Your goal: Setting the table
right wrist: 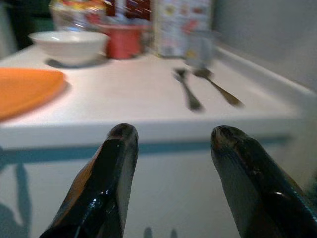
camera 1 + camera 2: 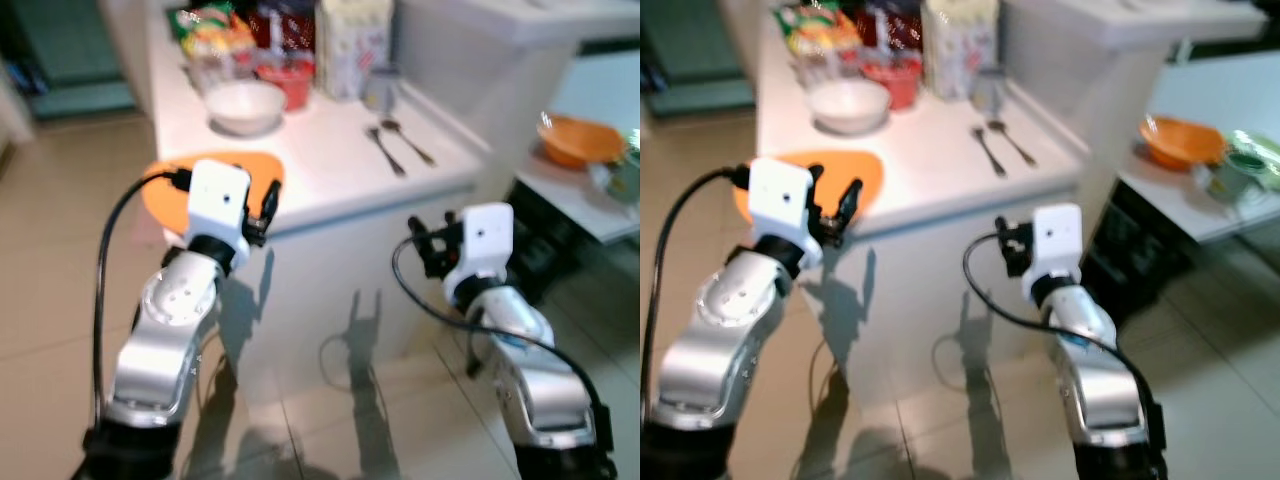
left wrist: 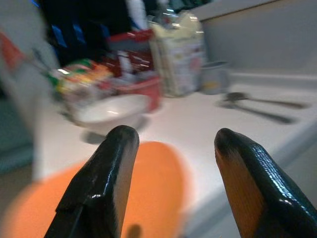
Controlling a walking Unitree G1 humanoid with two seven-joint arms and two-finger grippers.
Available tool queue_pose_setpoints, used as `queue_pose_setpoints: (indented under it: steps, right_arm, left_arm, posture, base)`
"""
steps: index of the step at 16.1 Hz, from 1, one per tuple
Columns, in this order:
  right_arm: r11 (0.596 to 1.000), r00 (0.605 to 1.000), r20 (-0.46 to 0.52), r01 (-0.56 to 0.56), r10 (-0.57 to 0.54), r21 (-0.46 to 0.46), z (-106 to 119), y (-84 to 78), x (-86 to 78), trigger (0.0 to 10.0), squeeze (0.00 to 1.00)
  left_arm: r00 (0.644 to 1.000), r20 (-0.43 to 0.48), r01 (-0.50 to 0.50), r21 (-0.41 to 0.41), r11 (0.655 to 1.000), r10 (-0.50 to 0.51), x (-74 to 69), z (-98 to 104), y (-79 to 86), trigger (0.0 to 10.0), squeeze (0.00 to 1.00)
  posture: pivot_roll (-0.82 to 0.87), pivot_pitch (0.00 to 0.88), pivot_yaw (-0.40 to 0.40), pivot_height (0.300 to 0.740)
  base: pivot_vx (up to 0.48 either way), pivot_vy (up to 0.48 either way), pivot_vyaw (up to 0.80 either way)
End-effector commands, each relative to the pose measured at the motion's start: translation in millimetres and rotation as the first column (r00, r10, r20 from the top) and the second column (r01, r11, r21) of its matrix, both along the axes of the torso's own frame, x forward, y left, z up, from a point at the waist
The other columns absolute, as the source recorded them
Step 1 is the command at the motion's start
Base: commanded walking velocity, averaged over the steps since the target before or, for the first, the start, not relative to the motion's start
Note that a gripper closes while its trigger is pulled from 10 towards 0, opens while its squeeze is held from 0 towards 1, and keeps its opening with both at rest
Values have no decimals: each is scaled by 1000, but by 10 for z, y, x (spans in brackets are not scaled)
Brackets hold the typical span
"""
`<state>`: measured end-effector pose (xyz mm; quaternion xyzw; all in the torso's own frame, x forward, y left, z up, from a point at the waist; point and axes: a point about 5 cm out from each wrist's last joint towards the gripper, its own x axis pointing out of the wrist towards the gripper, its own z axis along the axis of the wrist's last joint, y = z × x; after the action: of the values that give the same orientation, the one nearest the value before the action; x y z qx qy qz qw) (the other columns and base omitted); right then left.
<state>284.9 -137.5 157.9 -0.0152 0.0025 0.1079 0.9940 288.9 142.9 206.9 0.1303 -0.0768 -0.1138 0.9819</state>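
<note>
An orange plate (image 2: 262, 168) lies at the front left corner of the white counter (image 2: 330, 180). Behind it stands a white bowl (image 2: 243, 105). A fork (image 2: 385, 152) and a spoon (image 2: 408, 142) lie side by side on the counter's right part. My left gripper (image 2: 262, 212) is open at the counter's edge, just before the plate (image 3: 153, 198), with nothing between its fingers (image 3: 106, 178). My right gripper (image 2: 428, 245) is open too, held in front of the counter's front face, a little above the edge. In the right wrist view the fork (image 1: 187, 91) lies beyond the gripper (image 1: 173, 131).
At the back of the counter stand a red bowl (image 2: 288, 80), a printed carton (image 2: 352, 45), a small grey cup (image 2: 380, 90) and snack packets (image 2: 210, 25). An orange bowl (image 2: 580, 140) sits on a lower white table to the right. Tiled floor lies to the left.
</note>
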Motion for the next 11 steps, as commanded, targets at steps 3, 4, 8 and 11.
queue_pose_setpoints:
  steps: [3, 4, 8, 11]
  right_arm:
    - [997, 996, 36, -78, 78, 9, 67, 21, -7, 10000, 0]
    - [993, 993, 37, -113, 114, -13, 60, 11, -26, 10000, 0]
    - [991, 991, 28, -132, 133, -35, 35, -16, -42, 10000, 0]
    - [989, 990, 22, -140, 140, -41, 20, -24, -50, 10000, 0]
  left_arm:
    - [997, -1, 79, 193, 978, -80, -49, -59, 58, 10000, 0]
    - [983, -52, 185, 206, 961, -178, -90, -83, 28, 10000, 663]
    - [971, -171, 159, -75, 985, -169, -74, -156, 17, 10000, 1000]
    - [925, -327, 48, -403, 914, -193, -41, -220, 18, 10000, 1000]
  posture:
    - [33, 0, -13, 740]
    - [35, 0, -17, 740]
    - [31, 0, -15, 740]
    - [29, 0, -13, 740]
  base:
    - [0, 0, 0]
    - [0, 0, 0]
    - [0, 0, 0]
    - [0, 0, 0]
